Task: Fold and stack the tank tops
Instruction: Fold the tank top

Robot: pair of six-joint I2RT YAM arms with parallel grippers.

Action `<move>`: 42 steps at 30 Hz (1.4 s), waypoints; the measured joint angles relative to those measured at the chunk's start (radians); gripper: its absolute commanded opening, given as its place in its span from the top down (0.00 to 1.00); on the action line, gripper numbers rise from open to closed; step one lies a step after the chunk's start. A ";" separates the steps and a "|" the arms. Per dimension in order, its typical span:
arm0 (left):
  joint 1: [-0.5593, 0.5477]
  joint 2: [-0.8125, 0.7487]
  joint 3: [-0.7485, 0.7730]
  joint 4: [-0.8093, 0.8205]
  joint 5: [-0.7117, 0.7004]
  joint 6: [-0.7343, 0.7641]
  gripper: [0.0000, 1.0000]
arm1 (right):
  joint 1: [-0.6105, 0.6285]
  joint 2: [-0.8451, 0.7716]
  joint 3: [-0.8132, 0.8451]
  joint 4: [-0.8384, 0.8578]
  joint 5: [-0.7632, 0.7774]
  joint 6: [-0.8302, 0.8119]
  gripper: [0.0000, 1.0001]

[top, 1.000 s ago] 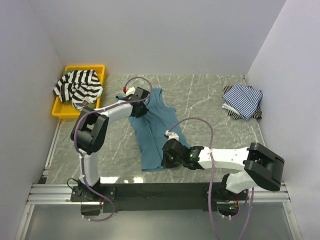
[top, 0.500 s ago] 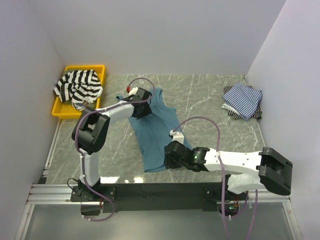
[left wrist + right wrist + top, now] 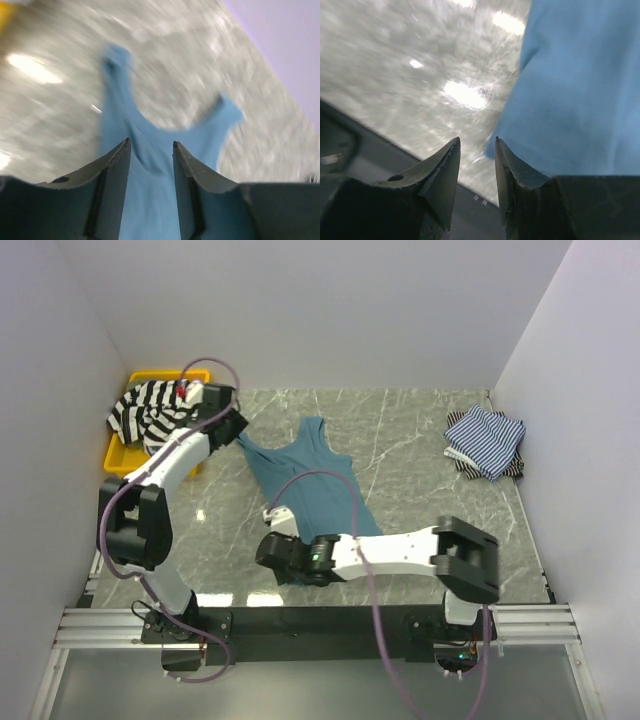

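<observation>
Nearest, the right gripper (image 3: 476, 142) hangs over the marble table (image 3: 420, 500) at the near-left hem corner of the teal tank top (image 3: 310, 480), jaws parted with nothing between them. The top lies flat mid-table, straps pointing away. Beside its left strap the left gripper (image 3: 150, 144) hovers, jaws spread — empty. Farther left, the bold striped top (image 3: 150, 410) drapes over the yellow tray (image 3: 117, 458); the thin-striped tops (image 3: 485, 440) lie far right.
</observation>
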 measured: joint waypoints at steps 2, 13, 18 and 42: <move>0.063 0.004 -0.009 0.001 0.001 -0.011 0.57 | 0.010 0.077 0.026 -0.006 -0.001 -0.020 0.57; 0.116 0.155 -0.045 0.030 0.068 -0.014 0.54 | 0.026 0.161 0.045 -0.076 0.040 -0.037 0.61; 0.116 0.213 -0.034 0.033 0.083 -0.015 0.53 | 0.031 0.156 0.006 -0.050 0.039 -0.030 0.91; 0.124 0.388 0.194 0.013 0.121 0.024 0.95 | 0.032 0.033 -0.161 0.110 -0.111 -0.021 1.00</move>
